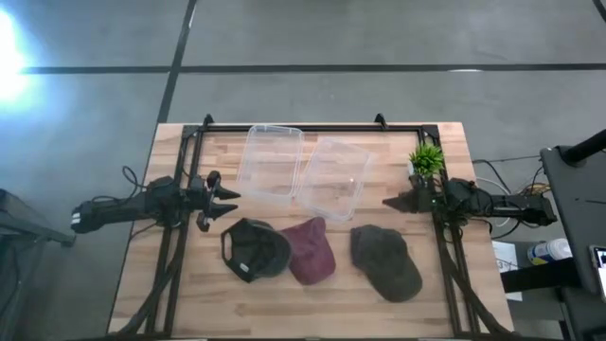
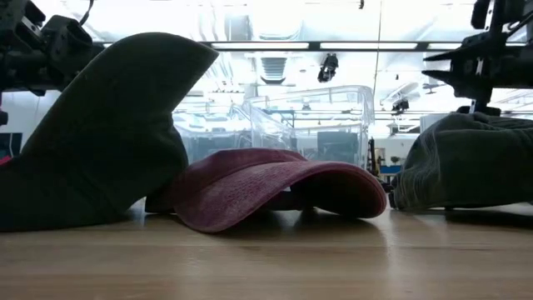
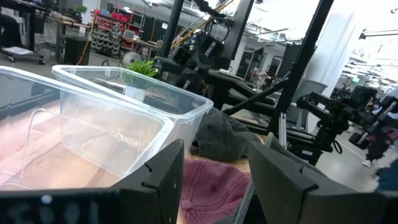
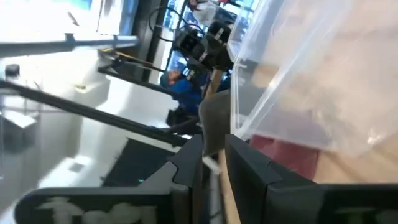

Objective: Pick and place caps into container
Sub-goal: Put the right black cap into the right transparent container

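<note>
Three caps lie in a row on the near half of the wooden table: a black cap [image 1: 254, 248] [image 2: 100, 133], a maroon cap [image 1: 311, 251] [image 2: 266, 187] whose edge touches the black one, and an olive-grey cap [image 1: 383, 260] [image 2: 466, 162]. My left gripper [image 1: 225, 196] [image 3: 214, 177] hovers open at the table's left, beyond the black cap. My right gripper [image 1: 390, 201] [image 4: 213, 165] hovers at the table's right, beyond the olive-grey cap, its fingers a narrow gap apart. Neither touches anything.
Two clear plastic tubs [image 1: 275, 161] [image 1: 331, 178] stand side by side on the far half of the table, between the arms. A small green potted plant [image 1: 426, 159] stands by the right arm. Bare wood lies along the near edge.
</note>
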Motion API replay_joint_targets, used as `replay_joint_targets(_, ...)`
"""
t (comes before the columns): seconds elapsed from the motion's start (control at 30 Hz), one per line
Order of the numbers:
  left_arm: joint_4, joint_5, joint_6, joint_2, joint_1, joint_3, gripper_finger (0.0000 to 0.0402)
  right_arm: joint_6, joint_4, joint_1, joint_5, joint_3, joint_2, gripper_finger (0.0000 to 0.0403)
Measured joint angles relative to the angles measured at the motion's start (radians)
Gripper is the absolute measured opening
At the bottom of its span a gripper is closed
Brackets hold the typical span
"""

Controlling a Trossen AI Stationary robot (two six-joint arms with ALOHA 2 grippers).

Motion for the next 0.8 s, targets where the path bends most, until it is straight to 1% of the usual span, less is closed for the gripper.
replay_joint_targets(0.07, 0.000, 0.000, 0.000, 0.000, 0.000, 0.000, 0.0174, 0.057, -0.026, 0.000, -0.023, 0.000, 0.008, 0.0068)
replay_joint_targets(0.1, 0.000, 0.000, 0.000, 0.000, 0.000, 0.000, 0.0174, 0.071, -0.031, 0.000, -0.052, 0.000, 0.018, 0.0068)
replay_joint_targets(0.17, 0.000, 0.000, 0.000, 0.000, 0.000, 0.000, 0.0174, 0.077, -0.018, 0.006, -0.113, 0.000, 0.048, 0.0068)
replay_joint_targets(0.27, 0.000, 0.000, 0.000, 0.000, 0.000, 0.000, 0.0174, 0.057, -0.058, 0.041, -0.143, 0.032, 0.092, 0.0075)
replay_joint_targets(0.33, 0.000, 0.000, 0.000, 0.000, 0.000, 0.000, 0.0174, 0.031, -0.171, 0.076, -0.145, 0.093, 0.133, 0.0088)
replay_joint_targets(0.43, 0.000, 0.000, 0.000, 0.000, 0.000, 0.000, 0.0174, -0.044, -0.404, 0.154, -0.124, 0.235, 0.229, 0.0112)
replay_joint_targets(0.53, 0.000, 0.000, 0.000, 0.000, 0.000, 0.000, 0.0174, -0.136, -0.624, 0.246, -0.037, 0.403, 0.360, 0.0137)
replay_joint_targets(0.6, 0.000, 0.000, 0.000, 0.000, 0.000, 0.000, 0.0174, -0.192, -0.746, 0.314, 0.024, 0.511, 0.472, 0.0150)
replay_joint_targets(0.73, 0.000, 0.000, 0.000, 0.000, 0.000, 0.000, 0.0174, -0.232, -0.947, 0.458, 0.059, 0.686, 0.720, 0.0168)
replay_joint_targets(0.8, 0.000, 0.000, 0.000, 0.000, 0.000, 0.000, 0.0174, -0.246, -0.981, 0.546, 0.066, 0.754, 0.847, 0.0174)
